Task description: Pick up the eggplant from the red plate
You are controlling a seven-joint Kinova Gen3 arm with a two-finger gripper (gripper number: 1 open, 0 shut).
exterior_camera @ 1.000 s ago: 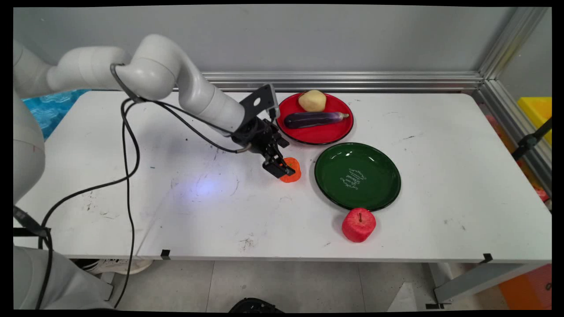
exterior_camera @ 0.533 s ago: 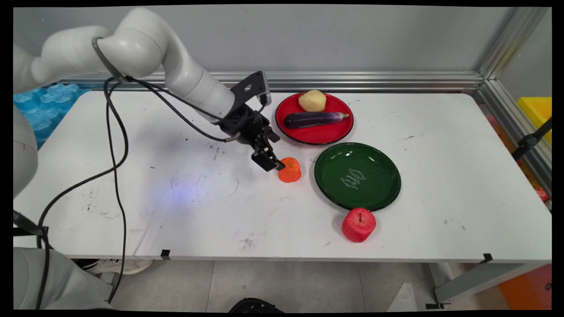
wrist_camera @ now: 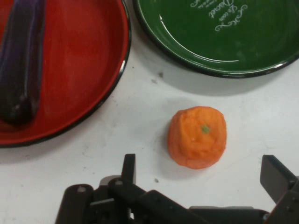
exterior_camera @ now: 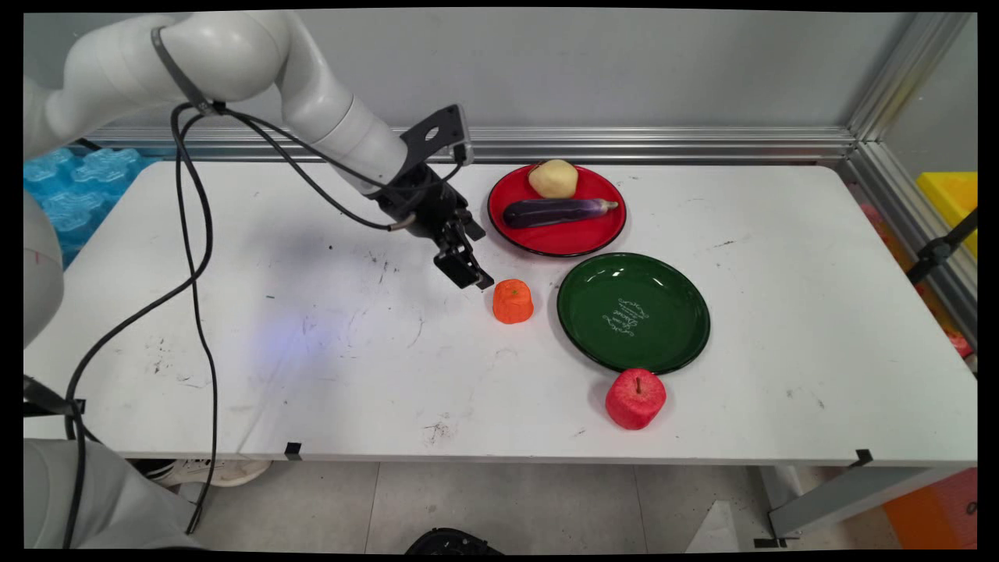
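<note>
Since the earlier frames the hand (exterior_camera: 467,275) has risen up-left, away from the orange fruit (exterior_camera: 513,301), which stands free on the bench (exterior_camera: 312,351) near frame centre, left of the green plate (exterior_camera: 633,312). Its fingers are spread wide, holding nothing.

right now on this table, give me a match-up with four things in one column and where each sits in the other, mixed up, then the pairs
Things:
1. eggplant
2. orange
3. apple
4. potato

Places:
A. on the bare table, by the green plate's near rim
B. at the far edge of the red plate
C. on the table, just below the open fingers
D. lying across the middle of the red plate

Pairs: 1-D, 2-C, 3-A, 4-B
</note>
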